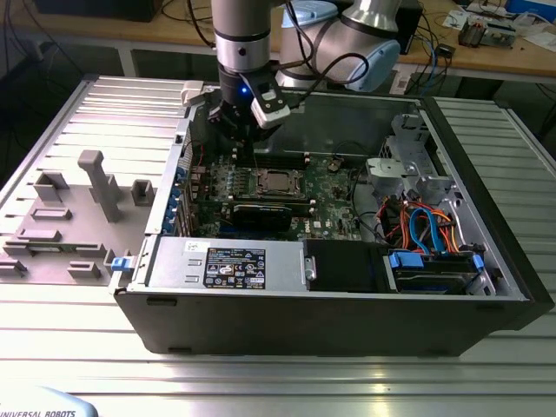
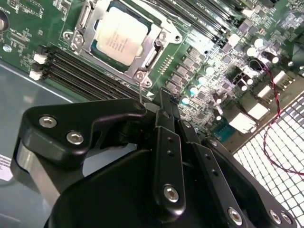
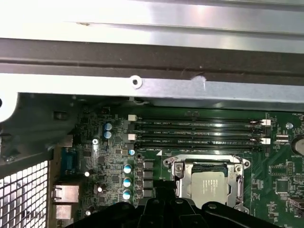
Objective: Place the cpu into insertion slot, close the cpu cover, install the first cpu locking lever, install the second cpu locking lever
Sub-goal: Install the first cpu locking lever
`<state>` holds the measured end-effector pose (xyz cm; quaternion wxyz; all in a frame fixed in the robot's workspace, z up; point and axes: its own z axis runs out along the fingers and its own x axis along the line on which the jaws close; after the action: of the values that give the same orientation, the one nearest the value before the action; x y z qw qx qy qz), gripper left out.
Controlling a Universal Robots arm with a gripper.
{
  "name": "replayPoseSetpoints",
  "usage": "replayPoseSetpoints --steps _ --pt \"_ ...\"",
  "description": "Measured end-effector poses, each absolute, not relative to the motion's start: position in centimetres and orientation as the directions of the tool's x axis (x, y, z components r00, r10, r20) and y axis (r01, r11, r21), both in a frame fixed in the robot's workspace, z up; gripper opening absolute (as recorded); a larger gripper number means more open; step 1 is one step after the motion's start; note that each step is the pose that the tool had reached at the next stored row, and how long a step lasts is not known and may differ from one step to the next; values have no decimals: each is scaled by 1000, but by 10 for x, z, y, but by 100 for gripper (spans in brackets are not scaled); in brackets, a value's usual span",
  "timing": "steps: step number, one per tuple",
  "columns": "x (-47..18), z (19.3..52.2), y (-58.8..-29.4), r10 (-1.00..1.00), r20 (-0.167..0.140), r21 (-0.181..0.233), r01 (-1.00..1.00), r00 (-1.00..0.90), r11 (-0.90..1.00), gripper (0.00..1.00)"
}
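The chip [image 2: 116,38] already lies flat in its socket [image 2: 142,71] on the green board [image 2: 209,61] inside the open computer case [image 1: 486,287], metal top facing up; the thin metal cover frame [image 2: 156,45] looks folded down around it. The pincer [image 2: 159,107] hangs just beside the socket, fingers pressed together, holding nothing. The chip is square, so no long axis; it looks light, stiff and delicate underneath; best held by its edges, I'd judge.
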<state>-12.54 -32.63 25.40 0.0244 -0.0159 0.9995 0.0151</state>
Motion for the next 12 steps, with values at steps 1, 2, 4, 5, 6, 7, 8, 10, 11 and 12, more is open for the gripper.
replayPoseSetpoints --steps 1,2,4,5,6,7,8,10,11,12 --pt "-126 254 -326 -31 -49 29 -33 -998 999 11" --pt "-127 256 -324 -32 -49 29 -33 -998 999 11" --pt "-129 259 -324 -32 -49 30 -33 -998 999 11" --pt "-130 259 -323 -32 -49 30 -34 -998 999 11" --pt "-130 259 -323 -33 -50 30 -35 -998 999 11" --pt "-131 260 -321 -39 -49 30 -41 -998 999 11" --pt "-131 260 -320 -46 -49 29 -47 -998 998 11" --pt "-131 260 -316 -55 -49 28 -57 -997 998 11" --pt "-131 260 -314 -56 -49 27 -58 -997 998 11" --pt "-131 260 -314 -56 -49 27 -58 -997 998 11"
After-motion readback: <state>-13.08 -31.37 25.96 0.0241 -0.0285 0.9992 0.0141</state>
